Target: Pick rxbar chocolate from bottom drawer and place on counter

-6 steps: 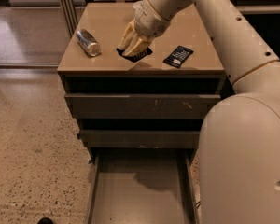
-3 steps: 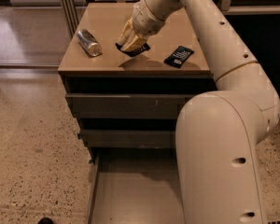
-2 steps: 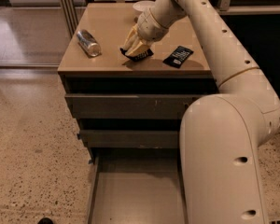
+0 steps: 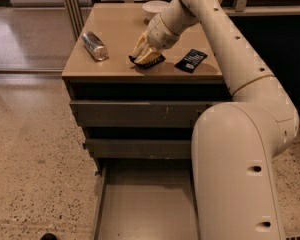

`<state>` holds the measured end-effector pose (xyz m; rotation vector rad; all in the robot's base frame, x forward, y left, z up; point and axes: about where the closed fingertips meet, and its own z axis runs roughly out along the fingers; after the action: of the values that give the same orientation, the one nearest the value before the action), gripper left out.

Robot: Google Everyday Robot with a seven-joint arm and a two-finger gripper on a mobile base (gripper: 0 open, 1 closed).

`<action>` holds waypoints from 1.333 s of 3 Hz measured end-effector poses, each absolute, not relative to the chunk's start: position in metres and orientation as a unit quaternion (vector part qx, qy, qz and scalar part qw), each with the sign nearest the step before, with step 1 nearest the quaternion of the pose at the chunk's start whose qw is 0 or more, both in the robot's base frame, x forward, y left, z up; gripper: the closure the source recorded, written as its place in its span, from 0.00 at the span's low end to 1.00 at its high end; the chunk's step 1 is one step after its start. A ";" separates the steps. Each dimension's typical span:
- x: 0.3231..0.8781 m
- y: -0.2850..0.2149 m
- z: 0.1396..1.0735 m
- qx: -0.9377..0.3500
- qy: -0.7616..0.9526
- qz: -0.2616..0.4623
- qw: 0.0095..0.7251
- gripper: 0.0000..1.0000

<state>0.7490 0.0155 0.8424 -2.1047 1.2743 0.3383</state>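
Far left on the smooth tan tabletop (image 4: 119,28) of the drawer cabinet, a silver metal can (image 4: 95,46) lies on its side, close to the left edge. Down low, the bottom drawer (image 4: 145,209), a shallow grey tray, stands pulled out, and its plain floor shows nothing on it. Up top and to the middle now: the gripper (image 4: 146,55) is right down at the tabletop near the front edge, its pale yellow fingers (image 4: 140,46) opening around the rxbar chocolate (image 4: 153,62), a small flat black-wrapped bar. The bar's lower edge is on or just off the tabletop; which of the two, I cannot tell. Behind the gripper, at the back of the tabletop, sits a small white bowl (image 4: 155,6). Just right of the gripper, apart from it, a second black bar with a white label block (image 4: 191,60) lies flat near the front right corner. Rightmost, the cream robot arm (image 4: 230,49) sweeps down from the top of the view into the big rounded body (image 4: 235,174) beside the drawers.
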 end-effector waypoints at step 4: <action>0.749 0.016 0.842 -0.802 0.486 0.129 0.323 0.00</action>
<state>0.7491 0.0156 0.8424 -2.1046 1.2742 0.3384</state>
